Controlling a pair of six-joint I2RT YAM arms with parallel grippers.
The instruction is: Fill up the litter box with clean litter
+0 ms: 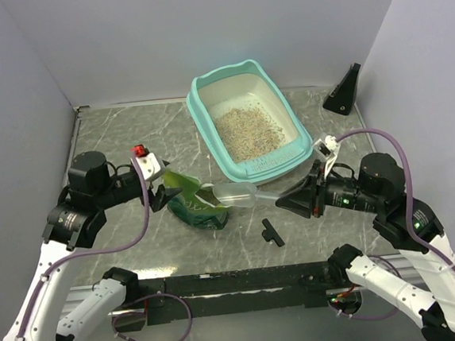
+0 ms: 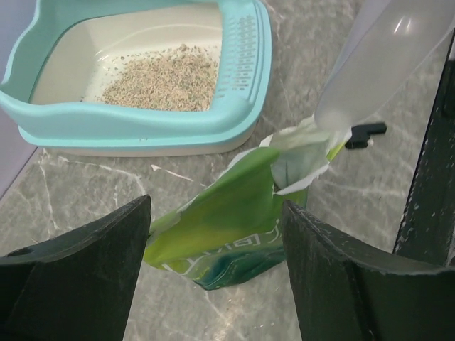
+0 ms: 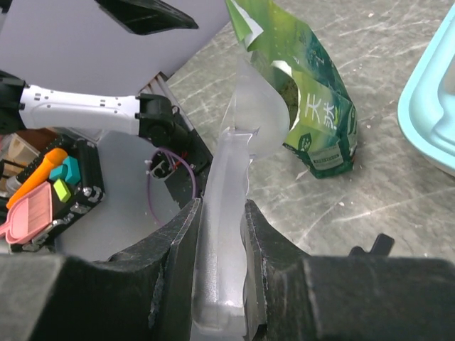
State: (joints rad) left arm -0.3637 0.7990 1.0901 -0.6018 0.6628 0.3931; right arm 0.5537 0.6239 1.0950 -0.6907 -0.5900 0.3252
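- Right gripper (image 3: 222, 220): clamped on the handle of the clear scoop (image 1: 241, 193). Both fingers press the handle's sides in the right wrist view.
- Left gripper (image 2: 217, 213): fingers partly apart, one at each side edge of the green bag (image 1: 195, 205). I read this as an open gripper that does not hold the bag yet.
- The scoop's long axis runs across the table (image 1: 114, 148), handle at the right and bowl at the left. The bowl's tip sits at the bag's torn mouth. I cannot tell whether it carries any grains.
- The litter box (image 1: 197, 117) sits at the back centre of the table, its long side running away from the arm bases. A patch of tan litter (image 1: 248, 130) covers part of its white floor, and much of the pan is bare, so I judge the fill only partly done.
- Key relation: the box lies beyond the scoop, farther from the bases. Its near rim is just behind the scoop's shaft.
- The right arm is nearer the box and holds the tool.
- Next move, as I judge it: draw the bowl out of the bag, keep it level, then swing it away from the bases over the near rim.
- Risk: the bag leans, so it may tip while the left gripper does not hold it.
- A small black part (image 1: 271, 232) lies loose in front of the scoop, clear of that path.
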